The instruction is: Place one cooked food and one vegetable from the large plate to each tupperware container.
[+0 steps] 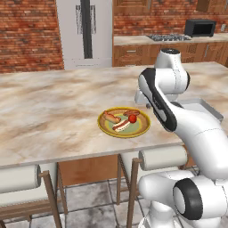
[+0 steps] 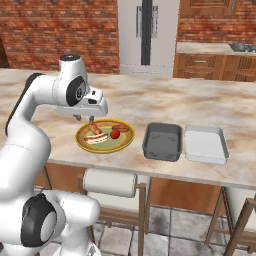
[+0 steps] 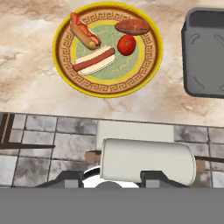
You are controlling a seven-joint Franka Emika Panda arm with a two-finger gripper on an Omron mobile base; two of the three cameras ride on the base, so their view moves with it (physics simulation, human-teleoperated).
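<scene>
Tool: the tool (image 2: 84, 119) hangs over the table's front edge, short of the plate, clear of the food; nothing sits between its tips. The pictures show a clear gap between its tips, so they look spread.
Plate: the plate (image 3: 62, 46) lies on the tabletop (image 1: 53, 107) near its front edge, carrying four pieces.
Food: two hot dogs, one in a brown bun (image 3: 84, 33) and one in a white bun (image 3: 94, 60), a reddish-brown oblong piece (image 3: 132, 26) that reads as a sweet potato, and a tomato (image 3: 126, 44).
Trays: a dark tray (image 2: 162, 140) sits just right of the plate, and a lighter tray (image 2: 206, 143) lies beside it, further right. Both look bare.
Key relation: in the hand view the plate lies ahead of the tool, and the white-bun hot dog is the nearest piece. Its long axis runs on a slant across that view, so the tips would likely need turning to close across its short width.
Stage: by my reading, no piece has been moved yet; a reach forward and down onto a hot dog seems the next move.
Risk: the tomato lies just beside that hot dog's far end and could be nudged.
Stool: a white-padded stool (image 3: 146, 159) stands below the tabletop edge.
</scene>
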